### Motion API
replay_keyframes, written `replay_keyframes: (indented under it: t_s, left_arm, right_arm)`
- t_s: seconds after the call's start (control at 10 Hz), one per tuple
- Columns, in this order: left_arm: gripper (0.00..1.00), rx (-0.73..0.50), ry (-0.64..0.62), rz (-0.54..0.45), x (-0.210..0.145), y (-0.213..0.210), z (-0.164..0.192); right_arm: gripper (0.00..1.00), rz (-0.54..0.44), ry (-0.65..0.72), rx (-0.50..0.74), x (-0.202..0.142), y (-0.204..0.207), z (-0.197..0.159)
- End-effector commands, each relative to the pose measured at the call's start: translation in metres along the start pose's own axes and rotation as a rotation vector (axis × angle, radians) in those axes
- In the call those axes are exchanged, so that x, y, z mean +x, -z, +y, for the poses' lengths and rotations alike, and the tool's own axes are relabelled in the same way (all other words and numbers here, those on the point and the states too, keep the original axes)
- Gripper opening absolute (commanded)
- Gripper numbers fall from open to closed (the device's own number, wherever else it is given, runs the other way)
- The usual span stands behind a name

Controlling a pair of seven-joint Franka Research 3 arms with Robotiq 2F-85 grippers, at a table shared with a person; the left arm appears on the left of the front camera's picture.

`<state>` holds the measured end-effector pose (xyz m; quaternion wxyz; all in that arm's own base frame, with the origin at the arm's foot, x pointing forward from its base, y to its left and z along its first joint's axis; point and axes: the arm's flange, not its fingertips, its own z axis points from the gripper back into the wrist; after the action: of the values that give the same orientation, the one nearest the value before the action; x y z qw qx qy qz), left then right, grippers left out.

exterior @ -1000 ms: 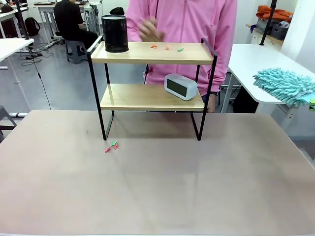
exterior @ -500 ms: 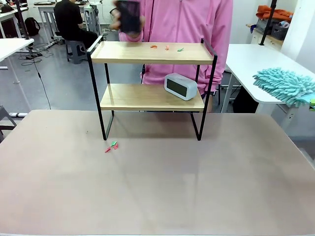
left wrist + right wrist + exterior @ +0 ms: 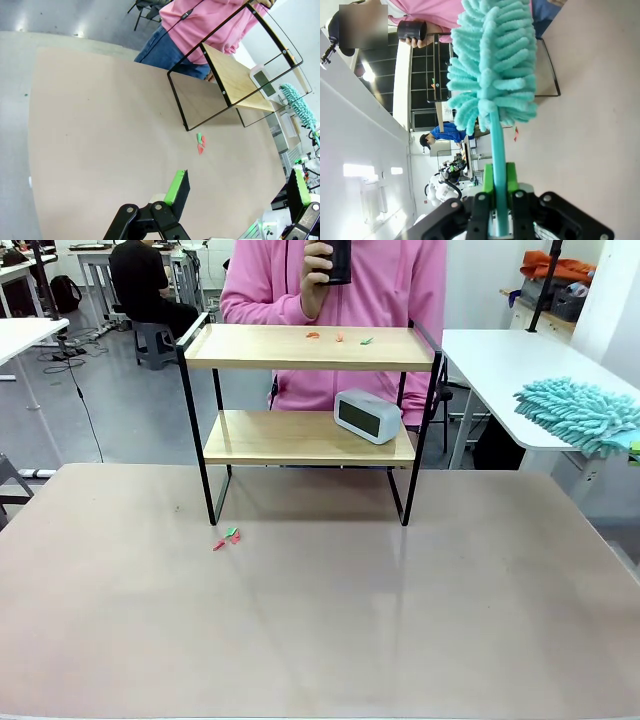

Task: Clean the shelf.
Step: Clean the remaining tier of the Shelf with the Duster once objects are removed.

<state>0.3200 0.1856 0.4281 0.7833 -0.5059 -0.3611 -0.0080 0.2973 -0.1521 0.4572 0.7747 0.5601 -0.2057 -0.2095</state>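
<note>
The shelf stands at the table's far side, two light boards in a black frame. Small red and green scraps lie on its top board, and a grey clock sits on the lower one. A person in pink behind it holds a black cup up in one hand. My right gripper is shut on the handle of a teal fluffy duster, whose head shows at the right edge. My left gripper hangs open over the table, well short of the shelf.
More red and green scraps lie on the table by the shelf's front left leg, and the same scraps show in the left wrist view. A white side table stands at the right.
The person has lifted the black cup off the shelf's top board and now holds it up at chest height. Neither gripper has changed.
</note>
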Motion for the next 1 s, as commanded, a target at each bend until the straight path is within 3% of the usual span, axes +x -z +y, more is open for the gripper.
replay_keyframes:
  t_s: [0.0, 0.3, 0.5, 0.6, 0.7, 0.8, 0.9]
  left_arm:
    - [1.00, -0.014, 0.019, -0.019, 0.000, 0.002, -0.001]
    - [1.00, -0.014, 0.019, -0.019, 0.000, 0.002, -0.001]
    - [1.00, -0.014, 0.019, -0.019, 0.000, 0.002, -0.001]
    - [1.00, -0.014, 0.019, -0.019, 0.000, 0.002, -0.001]
    - [1.00, -0.014, 0.019, -0.019, 0.000, 0.002, -0.001]
    - [1.00, -0.014, 0.019, -0.019, 0.000, 0.002, -0.001]
    - [1.00, -0.014, 0.019, -0.019, 0.000, 0.002, -0.001]
  right_arm:
    - [0.12, -0.037, -0.044, -0.039, 0.006, 0.002, 0.020]
    - [0.12, -0.058, -0.414, -0.105, 0.012, 0.016, 0.158]
    - [0.12, 0.012, -0.593, -0.146, -0.005, 0.060, 0.225]
    - [0.12, 0.045, -0.673, -0.209, -0.026, 0.091, 0.238]
    - [0.12, 0.122, -0.736, -0.216, -0.045, 0.107, 0.230]
    - [0.12, 0.153, -0.710, -0.260, -0.049, 0.100, 0.208]
    - [0.12, 0.102, -0.690, -0.177, -0.044, 0.096, 0.257]
